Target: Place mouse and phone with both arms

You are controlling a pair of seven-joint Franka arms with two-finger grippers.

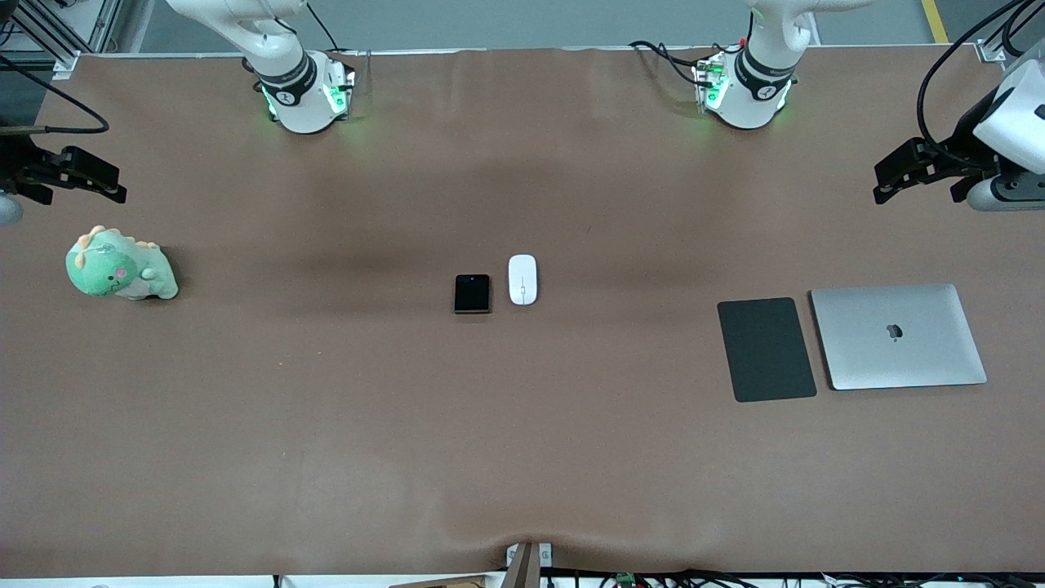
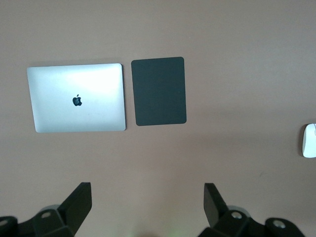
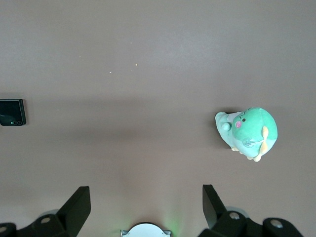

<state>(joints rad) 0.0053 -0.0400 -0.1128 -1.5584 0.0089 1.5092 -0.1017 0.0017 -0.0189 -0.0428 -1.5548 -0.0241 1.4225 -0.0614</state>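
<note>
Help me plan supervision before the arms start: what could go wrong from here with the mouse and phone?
1. The phone and mouse lie side by side mid-table, so both grippers converging there might collide or nudge the neighbouring item.
2. The left gripper and right gripper, both open, hang at the table's ends; long reaches leave room for misalignment.
3. The phone's low glossy body may slip.

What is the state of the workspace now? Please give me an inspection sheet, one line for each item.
Surface: brown table, flat, slight bulge at the edge nearest the front camera.
Job's things: phone and mouse side by side mid-table, apart, untouched.
Clutter: dark pad beside closed laptop toward the left arm's end; green plush toy toward the right arm's end.
Grippers: left claw open, raised near the laptop; right claw open, raised near the toy; both wait.
Cables: black cables at the bases.
Surroundings: grey floor.
</note>
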